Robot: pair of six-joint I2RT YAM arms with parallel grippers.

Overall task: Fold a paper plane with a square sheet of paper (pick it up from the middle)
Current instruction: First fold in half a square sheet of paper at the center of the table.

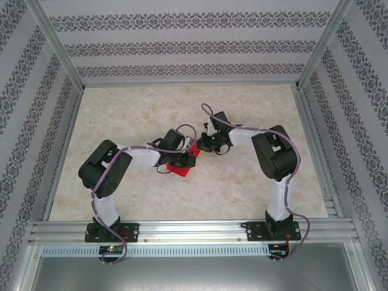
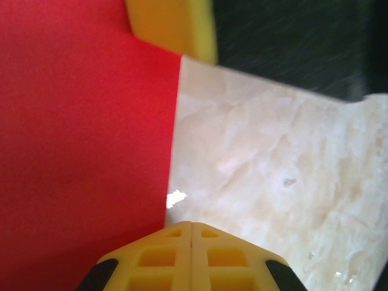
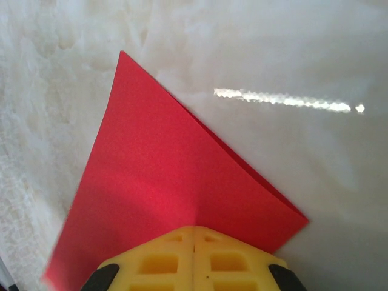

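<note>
At the centre of the bench [image 1: 254,188], the red paper [image 1: 180,171] lies flat at the tips of the left jaws and right jaws, both clenched. The bench is pale and marble-patterned, and patterned walls [image 1: 182,45] enclose it.

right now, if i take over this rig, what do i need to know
Left hand: shut, tips at the straight edge of the paper.
Right hand: shut, tips on or just over the paper; I cannot tell if it pinches it.
Paper: flat on the table, mid-table, between the two hands.
Done: one edge looks doubled, so likely a first fold.
To do: no dart shape yet; the remaining folds and the centre crease.
</note>
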